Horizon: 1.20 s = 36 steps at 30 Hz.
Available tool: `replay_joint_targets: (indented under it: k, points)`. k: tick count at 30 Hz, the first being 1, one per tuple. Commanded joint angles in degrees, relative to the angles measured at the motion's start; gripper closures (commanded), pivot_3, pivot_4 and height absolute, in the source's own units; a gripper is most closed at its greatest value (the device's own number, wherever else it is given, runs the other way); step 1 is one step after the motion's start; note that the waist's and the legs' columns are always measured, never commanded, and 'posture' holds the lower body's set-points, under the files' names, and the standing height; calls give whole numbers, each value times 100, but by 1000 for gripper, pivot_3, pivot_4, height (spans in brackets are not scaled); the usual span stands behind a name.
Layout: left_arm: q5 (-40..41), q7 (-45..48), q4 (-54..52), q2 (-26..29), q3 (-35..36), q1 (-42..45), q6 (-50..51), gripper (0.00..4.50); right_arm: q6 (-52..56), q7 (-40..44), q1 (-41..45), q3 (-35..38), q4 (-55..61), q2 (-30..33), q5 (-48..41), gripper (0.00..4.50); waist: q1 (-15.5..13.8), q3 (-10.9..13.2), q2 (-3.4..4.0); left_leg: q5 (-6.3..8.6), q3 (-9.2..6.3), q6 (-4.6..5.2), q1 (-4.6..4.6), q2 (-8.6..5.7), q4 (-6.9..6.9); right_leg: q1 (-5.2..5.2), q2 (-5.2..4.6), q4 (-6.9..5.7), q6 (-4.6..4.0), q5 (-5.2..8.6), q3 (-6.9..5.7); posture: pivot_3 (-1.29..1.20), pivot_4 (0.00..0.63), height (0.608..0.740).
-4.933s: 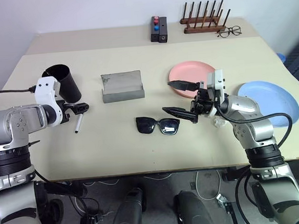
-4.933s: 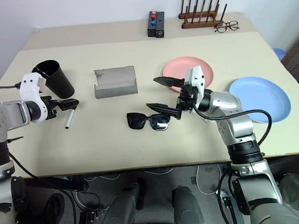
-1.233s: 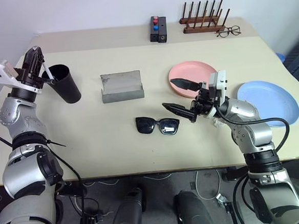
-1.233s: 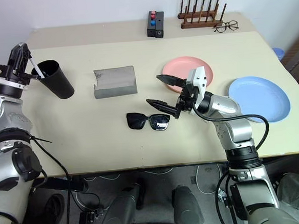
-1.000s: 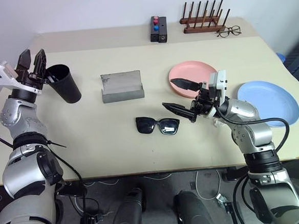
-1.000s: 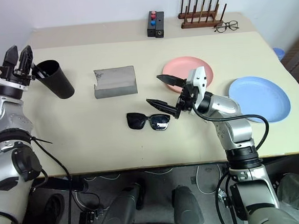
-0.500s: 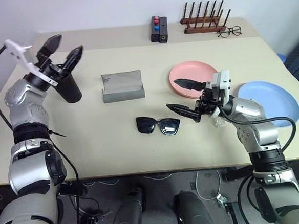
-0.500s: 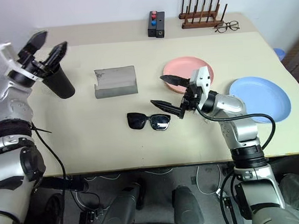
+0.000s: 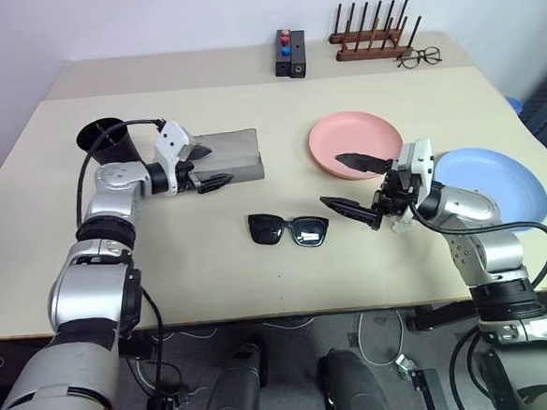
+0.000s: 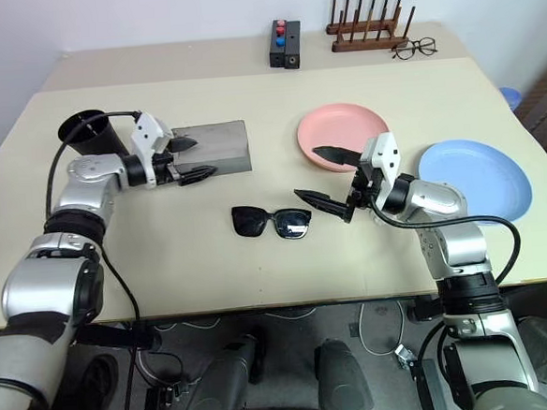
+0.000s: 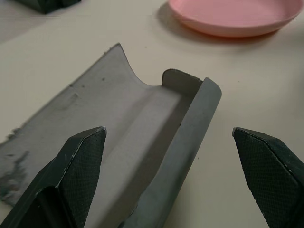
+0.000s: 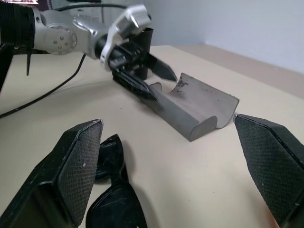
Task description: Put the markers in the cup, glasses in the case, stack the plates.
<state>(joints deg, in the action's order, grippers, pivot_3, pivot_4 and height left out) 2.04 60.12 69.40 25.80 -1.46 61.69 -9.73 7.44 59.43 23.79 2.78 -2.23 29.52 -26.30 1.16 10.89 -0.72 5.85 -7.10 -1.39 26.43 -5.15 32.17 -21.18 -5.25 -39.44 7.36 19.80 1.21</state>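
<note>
Swinging across from the tall black tapered plastic cup (image 9: 103, 140), my left claw (image 9: 205, 167) now hangs spread wide and empty at the near end of the grey fabric-look glasses case (image 9: 235, 155), whose flap lies open like a trough. A second ago those fingers stood over the cup's rim; now the white marker I carried is gone from them, and a pale tip seems to show inside the rim, though I cannot be sure how many markers are in it. I judge the marker step done or close to it, and the case is next.

My right claw (image 9: 355, 186) hovers released too, fingers spread, just beside the black-framed sunglasses with dark lenses (image 9: 289, 230), which lie folded flat on the cream tabletop (image 9: 183, 258) between both arms, near the case but apart from it.

Farther right, the salmon pink round plate (image 9: 353, 136) and the light blue round plate (image 9: 492, 176) sit side by side, unstacked.
</note>
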Motion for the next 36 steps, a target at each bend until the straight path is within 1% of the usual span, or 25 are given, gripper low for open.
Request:
replay_joint_targets:
  k: [1, 3, 5, 6, 8, 10, 11, 18, 22, 26, 30, 32, 34, 36]
  points:
    - [-212, -99, 144, -62, -70, 190, -28, 306, -141, -57, -52, 107, 237, 37, 28, 0, 1, 0, 0, 0, 0, 0, 0, 0, 0, 0, 0, 0, 0, 0, 0, 0, 150, 740]
    - [-278, -120, 189, -92, -58, 193, -43, 855, -173, -64, -80, 151, 192, 94, 59, 0, 4, 0, 0, 0, 0, 0, 0, 0, 0, -1, 0, -1, 0, 0, -1, 0, 150, 740]
    - [-336, -64, 214, -106, -57, 190, -14, 1870, -232, -76, -111, 222, 60, 163, 104, 0, 5, 0, 0, 0, 0, 0, 0, 0, 0, -1, 0, -1, 0, 0, 0, 0, 150, 740]
    - [-355, -46, 219, -111, -56, 187, 16, 2297, -278, -66, -132, 232, 21, 196, 142, 0, 3, 0, 0, 0, 0, 0, -1, 0, -1, -1, 1, -1, 0, 0, 0, 0, 150, 740]
    - [-380, -16, 217, -113, -58, 181, 29, 3374, -330, -43, -161, 233, -3, 225, 181, 0, 2, 0, 0, 0, 0, 0, -1, 0, 0, 0, 1, -1, 0, 0, -1, 0, 150, 740]
    - [-354, 79, 199, -116, -26, 184, 66, 4353, -353, -72, -133, 248, -49, 220, 189, 0, 2, 0, 0, 0, 0, 0, -1, 0, 0, 0, 1, -1, 0, 0, -1, 0, 150, 740]
    - [-331, 144, 183, -117, -3, 193, 100, 4439, -369, -86, -115, 253, -75, 215, 196, 0, 2, 0, 0, 0, 0, 0, -3, 0, 0, 3, 1, -1, 0, 0, -1, 0, 150, 740]
    - [-244, 1001, -99, 21, 1, 203, 360, 4439, -518, -35, -24, 310, -363, 302, 263, 0, -3, 0, 0, 0, -1, 0, -2, -1, 2, 5, 1, -1, 0, 0, -3, 0, 150, 740]
    - [-227, 1630, -585, 296, -66, 46, 398, 4439, -554, -18, 8, 318, -419, 320, 254, 0, 16, 0, 0, 0, -2, -1, -1, 0, 1, 2, 1, -1, 0, 0, -3, 0, 150, 740]
    - [-63, 2418, -1515, 687, -134, -341, 796, 4439, -575, -2, 14, 304, -432, 301, 269, 0, 104, 0, 0, -1, -2, -1, -2, 3, -3, 0, 2, -1, -1, 1, -2, 0, 150, 740]
    - [19, 3122, -2689, 1287, -320, -992, 1250, 4439, -615, 17, 48, 260, -482, 272, 306, 0, 153, 0, 2, -1, -4, -1, -2, 3, -6, 0, 3, -1, -2, 1, 0, 0, 150, 740]
    - [278, 3227, -3225, 1567, -426, -1294, 1461, 4439, -619, 34, 69, 251, -501, 264, 308, 0, 147, 1, 3, -1, -5, -1, -2, 7, -8, -2, 7, -1, -3, 2, 3, 0, 150, 740]
    - [711, 3238, -3712, 1858, -554, -1577, 1813, 4439, -632, 50, 90, 236, -520, 252, 325, 0, 137, 1, 3, -1, -9, -2, -1, 8, -7, -2, 8, -1, -4, 1, 3, 0, 150, 740]
    - [1050, 3238, -4057, 2207, -745, -1871, 1831, 4439, -625, 72, 111, 220, -528, 239, 322, 0, 131, 1, 3, -1, -11, -3, -1, 7, -5, -1, 6, 0, -4, 1, 4, 0, 150, 740]
